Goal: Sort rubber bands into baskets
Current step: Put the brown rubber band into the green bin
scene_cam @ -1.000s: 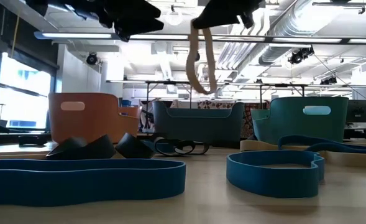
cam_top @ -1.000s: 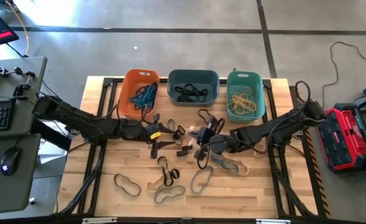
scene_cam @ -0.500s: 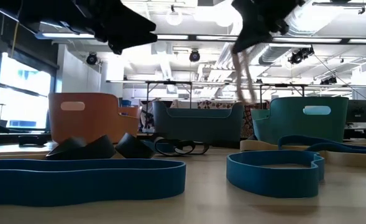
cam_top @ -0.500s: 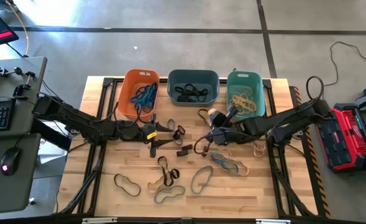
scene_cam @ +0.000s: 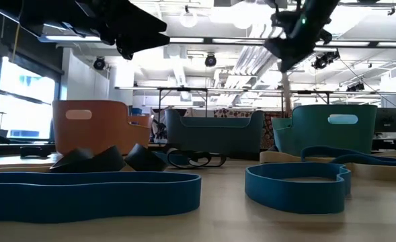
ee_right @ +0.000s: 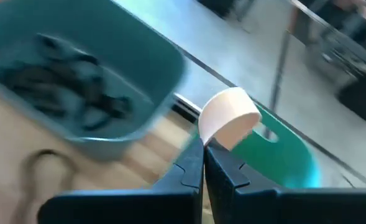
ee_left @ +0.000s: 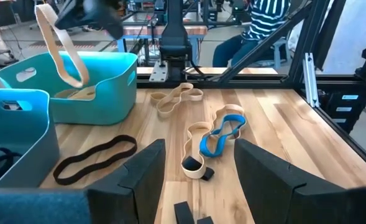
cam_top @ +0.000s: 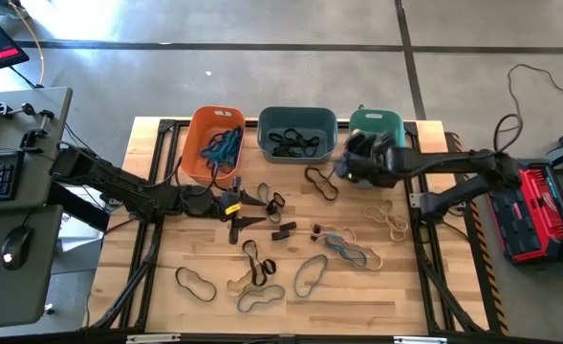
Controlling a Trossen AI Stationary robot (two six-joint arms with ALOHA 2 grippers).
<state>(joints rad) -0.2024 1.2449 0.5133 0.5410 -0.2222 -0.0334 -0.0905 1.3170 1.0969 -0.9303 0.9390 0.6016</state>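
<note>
The right claw (cam_top: 350, 164) hangs above the rounded teal-green plastic basket (cam_top: 377, 121), its fingers pressed together on a thin tan rubber band (ee_left: 61, 53) that dangles over the basket's rim. The left claw (cam_top: 252, 207) rests spread over the wooden worktop (cam_top: 424, 296), near loose black bands (cam_top: 262, 264).

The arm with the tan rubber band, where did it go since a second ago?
The right gripper carried the tan rubber band up from the middle of the table to the teal basket. It is still shut on the band, which hangs over the basket in the left wrist view. The left gripper stayed open near the table's middle. The other baskets and loose bands did not move.
</note>
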